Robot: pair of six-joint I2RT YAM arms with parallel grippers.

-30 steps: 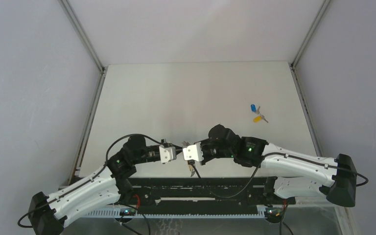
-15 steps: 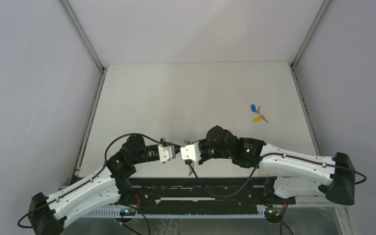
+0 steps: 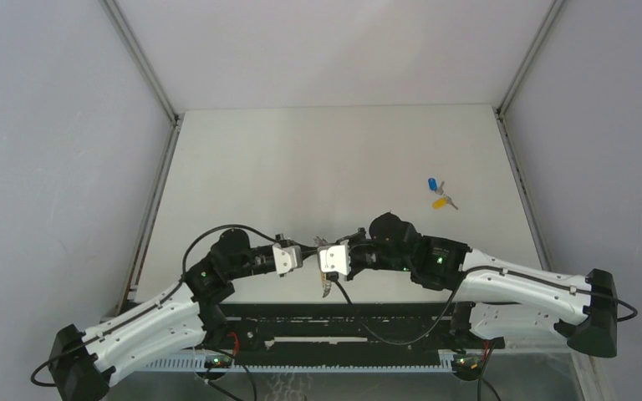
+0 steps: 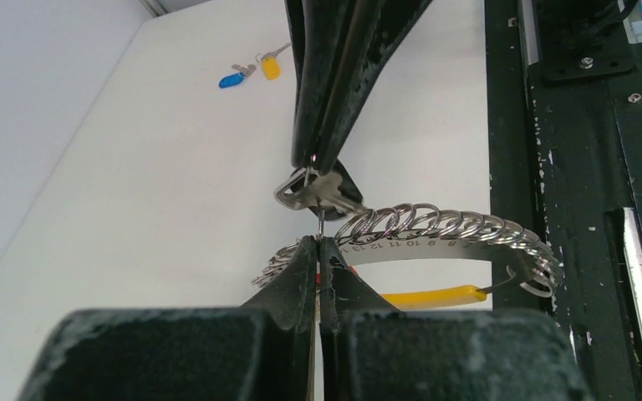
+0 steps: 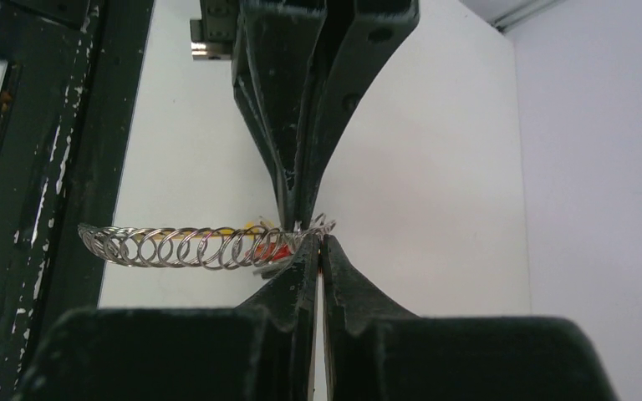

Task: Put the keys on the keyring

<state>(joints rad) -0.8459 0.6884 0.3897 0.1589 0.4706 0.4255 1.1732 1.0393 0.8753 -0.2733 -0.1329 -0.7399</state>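
Note:
My left gripper (image 3: 308, 249) (image 4: 319, 241) is shut on a thin wire end of the keyring (image 4: 443, 227), a curved row of small steel rings with a yellow section (image 4: 430, 296). The ring hangs below both grippers (image 3: 325, 285) near the table's front edge. My right gripper (image 3: 321, 247) (image 5: 320, 240) faces the left one tip to tip and is shut on a small silver key with a black rim (image 4: 311, 190), right at that wire. Two more keys, blue (image 3: 432, 184) and yellow (image 3: 440, 202), lie on the table at the right.
The white table (image 3: 318, 167) has metal rails along its left and right sides and grey walls around it. A black frame (image 3: 343, 322) runs along the near edge under the arms. The two loose keys lie far from both grippers.
The right arm edged left, then back right, its elbow swinging right. The left arm held still. Both grippers stayed shut, and the keyring still hangs between them.

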